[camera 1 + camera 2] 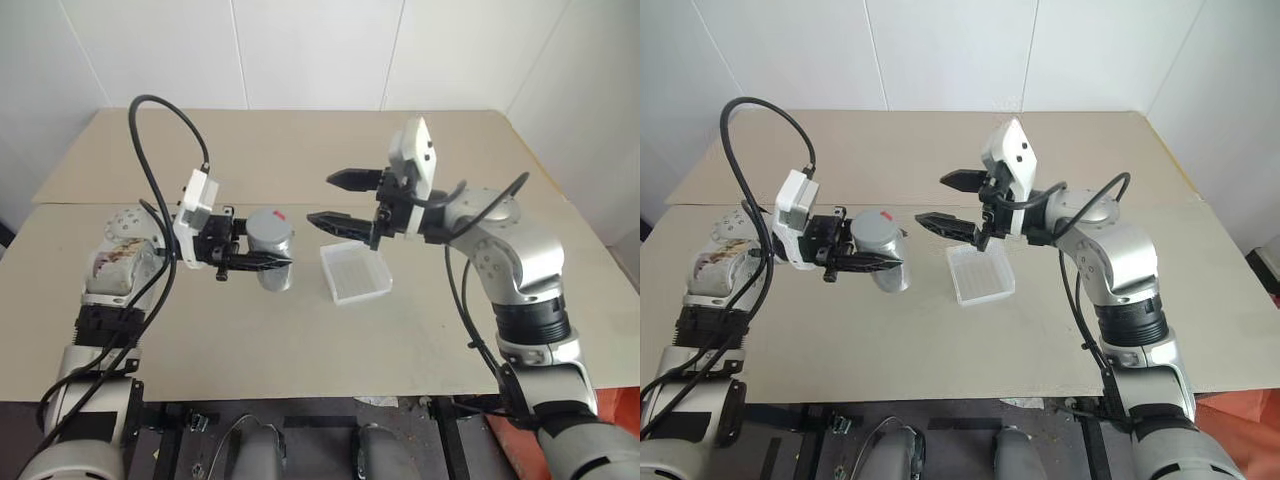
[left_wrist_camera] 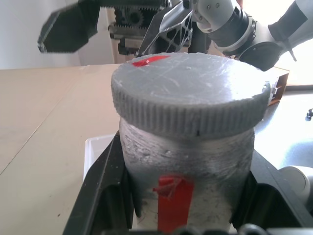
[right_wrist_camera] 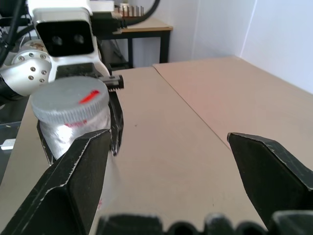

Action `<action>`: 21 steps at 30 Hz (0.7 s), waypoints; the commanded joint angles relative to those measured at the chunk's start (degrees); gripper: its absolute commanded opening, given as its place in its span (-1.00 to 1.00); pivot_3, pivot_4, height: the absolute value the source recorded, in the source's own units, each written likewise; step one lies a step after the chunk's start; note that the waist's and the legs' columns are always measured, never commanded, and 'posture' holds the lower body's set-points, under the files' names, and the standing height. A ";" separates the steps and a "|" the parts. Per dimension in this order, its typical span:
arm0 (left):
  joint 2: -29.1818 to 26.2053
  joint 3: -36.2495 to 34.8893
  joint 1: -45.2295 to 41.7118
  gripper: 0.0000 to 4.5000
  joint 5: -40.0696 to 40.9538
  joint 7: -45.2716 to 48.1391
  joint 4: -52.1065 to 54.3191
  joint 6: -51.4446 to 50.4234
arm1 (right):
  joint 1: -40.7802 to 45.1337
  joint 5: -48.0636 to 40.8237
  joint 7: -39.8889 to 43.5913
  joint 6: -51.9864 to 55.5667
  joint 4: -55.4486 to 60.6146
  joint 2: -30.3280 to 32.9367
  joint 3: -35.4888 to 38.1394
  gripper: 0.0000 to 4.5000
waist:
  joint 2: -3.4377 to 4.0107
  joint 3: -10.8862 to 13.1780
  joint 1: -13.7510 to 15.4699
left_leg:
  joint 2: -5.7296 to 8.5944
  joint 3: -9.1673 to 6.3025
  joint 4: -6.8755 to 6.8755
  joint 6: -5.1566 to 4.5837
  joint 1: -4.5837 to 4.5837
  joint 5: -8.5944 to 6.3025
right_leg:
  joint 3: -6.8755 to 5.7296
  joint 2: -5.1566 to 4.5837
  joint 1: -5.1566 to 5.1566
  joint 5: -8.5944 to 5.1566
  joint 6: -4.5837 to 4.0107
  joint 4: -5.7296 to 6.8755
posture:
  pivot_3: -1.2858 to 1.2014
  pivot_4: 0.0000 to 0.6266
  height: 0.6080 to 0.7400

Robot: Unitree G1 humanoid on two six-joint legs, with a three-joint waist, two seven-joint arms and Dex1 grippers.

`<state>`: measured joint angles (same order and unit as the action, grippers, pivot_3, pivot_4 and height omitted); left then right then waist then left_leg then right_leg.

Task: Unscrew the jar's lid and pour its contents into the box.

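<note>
Left gripper (image 1: pixel 262 262) fingers clamp the small clear red-labelled jar (image 1: pixel 272 254) upright; its grey ribbed screw lid (image 1: pixel 268 222) faces up, and the right gripper's spread, empty fingers stand off to the right.

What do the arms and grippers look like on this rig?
Both arms are silver-grey metal with black joint bands and loose black cables. Each wrist carries a white camera block. The left gripper and right gripper have two black, tapered fingers with serrated inner faces.
</note>
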<state>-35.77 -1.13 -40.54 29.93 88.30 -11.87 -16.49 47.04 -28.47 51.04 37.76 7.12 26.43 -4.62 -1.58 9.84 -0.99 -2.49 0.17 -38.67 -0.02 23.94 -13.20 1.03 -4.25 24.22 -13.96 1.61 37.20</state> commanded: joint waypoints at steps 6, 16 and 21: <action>0.46 -1.25 -0.05 -0.11 1.25 -2.01 1.40 0.61 | 0.91 -4.96 -0.53 1.29 8.48 -0.16 2.46 0.99 | 0.00 0.00 0.05 | 0.00 0.00 0.00 0.00 0.00 0.00 | 0.00 -0.01 0.00 0.00 0.00 -0.01 | 0.03 -0.52 1.00; 2.80 -0.41 -1.06 -0.11 1.27 -3.29 1.42 0.36 | 3.87 -2.86 -4.06 1.07 7.64 -6.87 -4.34 0.99 | 0.00 0.00 0.04 | 0.01 -0.01 -0.01 0.00 0.00 0.00 | -0.01 0.00 0.00 0.00 0.00 0.02 | 0.03 -0.52 1.00; 3.11 -0.39 -1.22 -0.11 1.60 -3.62 1.98 -0.07 | 5.49 -1.19 -4.34 0.13 4.59 -9.54 -6.07 0.99 | 0.00 0.00 0.19 | 0.01 -0.01 -0.01 0.00 0.00 0.00 | -0.02 -0.01 -0.01 0.00 0.00 0.00 | 0.03 -0.52 1.00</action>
<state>-32.55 -1.03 -40.22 30.49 84.78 -11.91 -16.51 50.88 -29.90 47.11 39.38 10.99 17.41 -10.80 -1.58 9.83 -0.80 -2.48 0.15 -38.67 -0.02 23.96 -13.20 1.01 -4.26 24.22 -13.96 1.61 37.19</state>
